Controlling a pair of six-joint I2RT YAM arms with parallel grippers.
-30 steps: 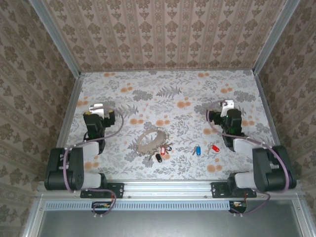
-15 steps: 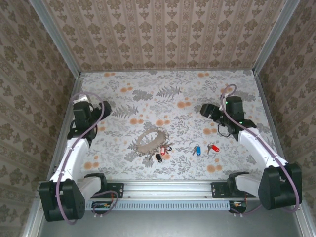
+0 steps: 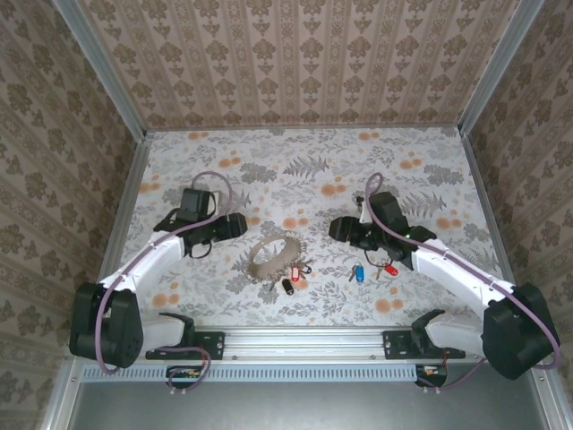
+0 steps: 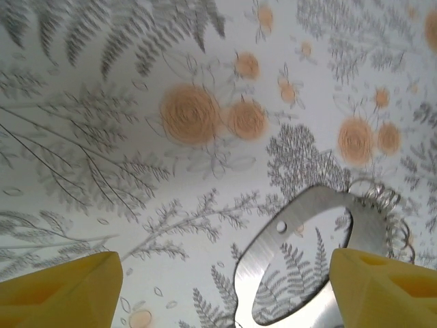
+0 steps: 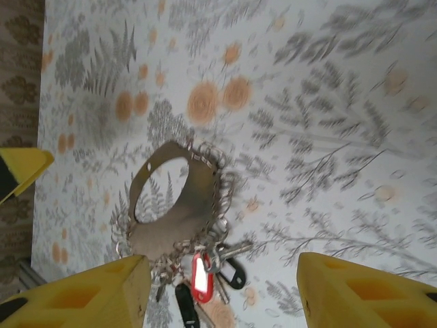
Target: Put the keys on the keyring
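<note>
We see the left claw (image 3: 237, 224) and the right claw (image 3: 338, 229) both open, holding nothing. The keyring (image 3: 271, 253) lies on the bench (image 3: 430, 152) between them, keys (image 3: 294, 274) just beside it.

The keyring (image 4: 307, 205) lies on the floral tabletop (image 4: 136, 171) between the claw's (image 4: 222, 287) wide-spread yellow fingers (image 4: 61, 287), nearer the right one.

We are seeing the keyring (image 3: 260, 262) sitting on the table near its near edge, about midway between the left and right edges. It is a wide tan hoop lying flat, with thin wire loops fringing it. A red-headed key (image 3: 295, 273) and a black-headed key (image 3: 288, 286) are lying just beside it on the near side. A blue-headed key (image 3: 358, 272) and a second red-headed key (image 3: 390, 269) are lying apart from it, toward the right edge.
</note>
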